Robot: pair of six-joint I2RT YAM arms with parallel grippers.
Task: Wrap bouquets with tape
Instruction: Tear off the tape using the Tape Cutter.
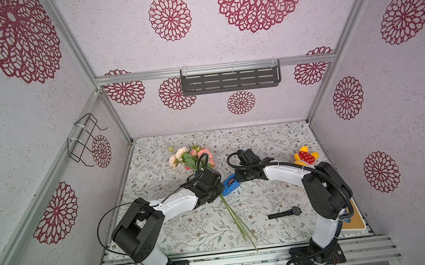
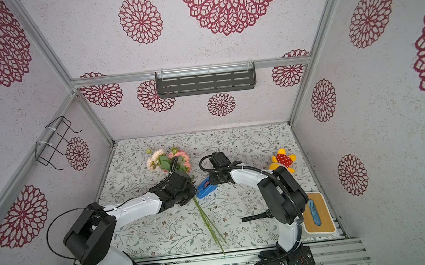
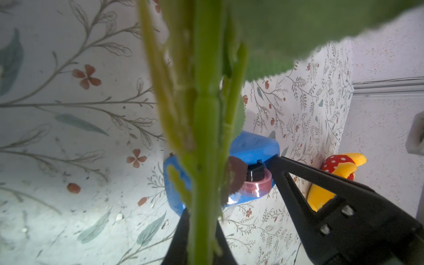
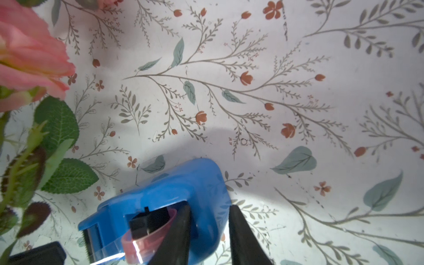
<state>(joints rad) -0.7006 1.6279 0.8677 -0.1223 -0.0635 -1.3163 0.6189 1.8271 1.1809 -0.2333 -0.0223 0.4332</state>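
- The bouquet [image 1: 188,159] lies slantwise across the left half of the flowered cloth [image 1: 260,138]. Its pink, peach and cream blooms point toward the back wall.
- Its stems [image 1: 238,223] fan out toward the front, and the longest tip reaches the cloth's front edge.
- The left gripper [image 3: 202,229] is clamped on the bundled stems just below the leaves. In the left wrist view the stems run straight down between its 2 black fingers.
- The blue dispenser [image 1: 230,185] sits on the cloth between the 2 grippers, just beside the stems on their right. Its toothed cutter end faces the bouquet.
- I cannot tell whether the dispenser touches the stems.
- The pinkish roll [image 4: 149,243] sits in the dispenser's open slot around a black hub.
- The right gripper [image 4: 209,207] is closed on the dispenser's rounded rear wall. 1 finger is inside the slot beside the roll and the other is on the outer face.
- A black watch [image 1: 285,212] lies flat near the front, well to the right of the stems.
- A yellow plush toy [image 1: 306,155] with a red dotted top sits near the right wall.
- A wood-topped box [image 2: 321,207] stands at the front right corner, beside the right arm's base, with a blue object on top.
- A dark slotted shelf [image 1: 230,80] hangs on the back wall and a wire rack [image 1: 85,137] on the left wall.
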